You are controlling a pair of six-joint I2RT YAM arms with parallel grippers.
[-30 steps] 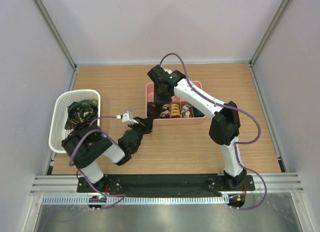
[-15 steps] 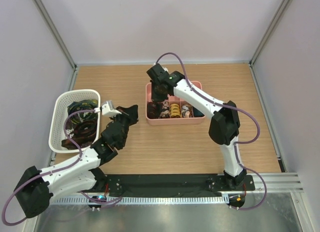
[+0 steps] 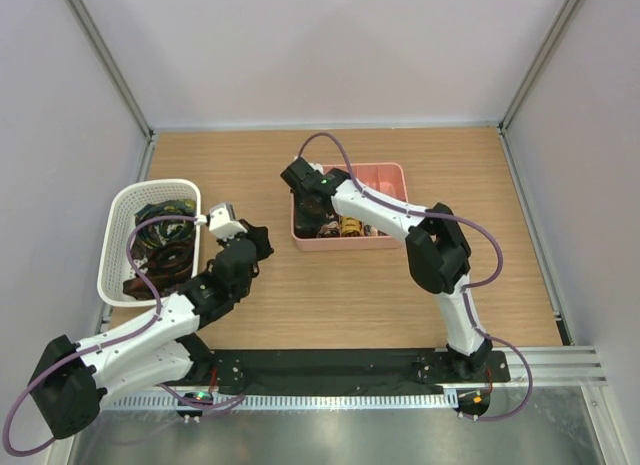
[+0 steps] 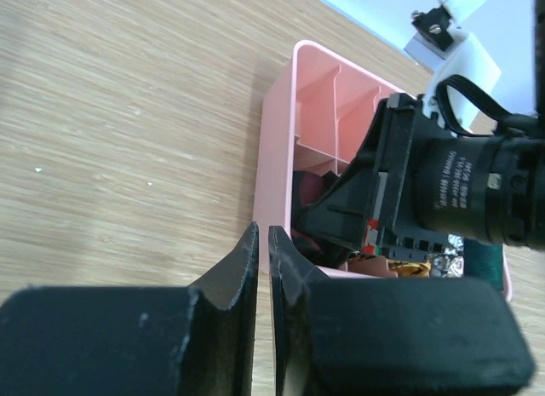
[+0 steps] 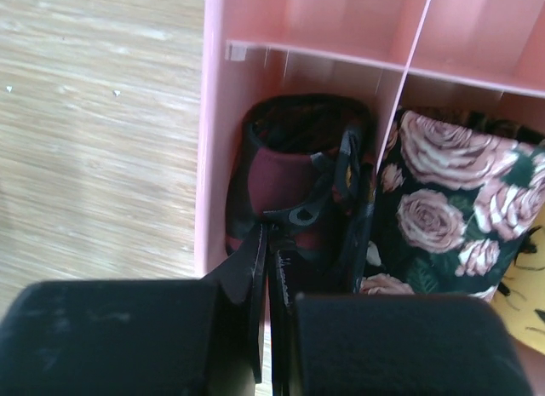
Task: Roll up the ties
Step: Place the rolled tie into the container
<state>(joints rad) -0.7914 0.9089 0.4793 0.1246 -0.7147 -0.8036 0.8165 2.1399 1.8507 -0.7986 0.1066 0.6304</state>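
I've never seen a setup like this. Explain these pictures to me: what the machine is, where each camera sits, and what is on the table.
Two robot arms are bolted at the near edge of a wooden table. The wide picture looks down from above; the other two come from a small camera on each wrist. The left arm stretches out beside a white basket holding dark printed ties. The left gripper is shut and empty. The right arm reaches into a pink tray that holds rolled ties. The right gripper is shut, its tips at a dark red rolled tie; whether it pinches the fabric is unclear.
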